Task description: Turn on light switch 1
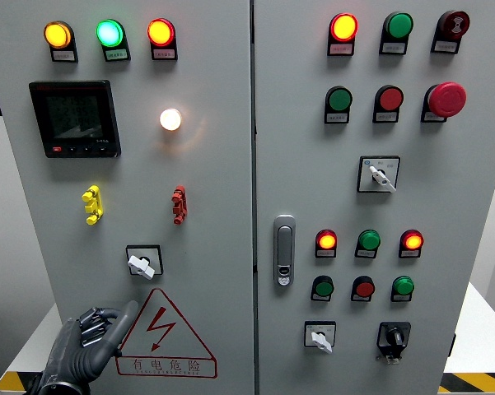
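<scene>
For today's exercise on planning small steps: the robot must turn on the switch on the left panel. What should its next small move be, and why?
Probably raise the left hand a little, up and right, to the white rotary switch in its black square frame. The black-gloved hand sits below the switch, by the red warning triangle, one finger extended toward the knob but apart from it.

Legible marking found on one item only: the red-bordered triangular warning sign (166,336) on the left cabinet door (214,189), low down. It bears a red lightning-bolt symbol with the characters 有电危险 printed beneath. Small label plates (116,54) under the indicator lamps and buttons are too small to read. Meter display (74,118) illegible.
</scene>
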